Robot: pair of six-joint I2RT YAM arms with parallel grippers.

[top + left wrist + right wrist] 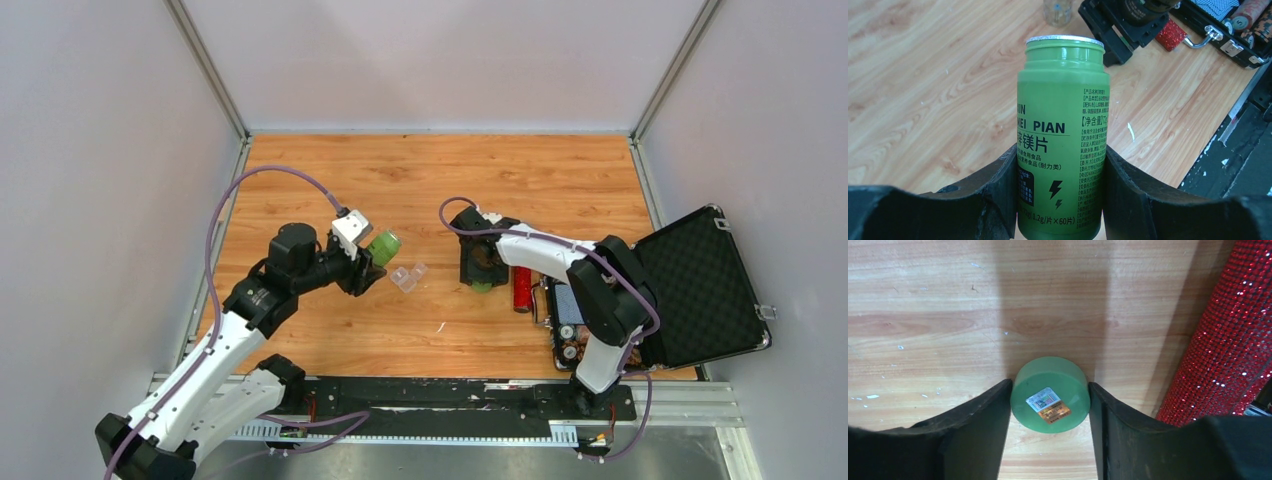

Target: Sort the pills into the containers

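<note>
The containers, a tiny clear squarish box, are set on the tabletop between the two arms, well closer to the left one. The left pincer is pinched on the lower body of the green bottle, whose cap is off; a silvery rim is seen at the mouth, and whether a seal covers it cannot be told. No pills are seen. In the left wrist view the box is found almost straight ahead along the bottle's long axis, just past the mouth and slightly to its left. The bottle is held off the tabletop, beside the box rather than over it.

The right pincer is opening around the green cap, which is rested on the tabletop just beside the red tube, farther from the box.

Pouring is judged to be the left arm's work: the mouth would have to be brought over the box and tipped downward.
</note>
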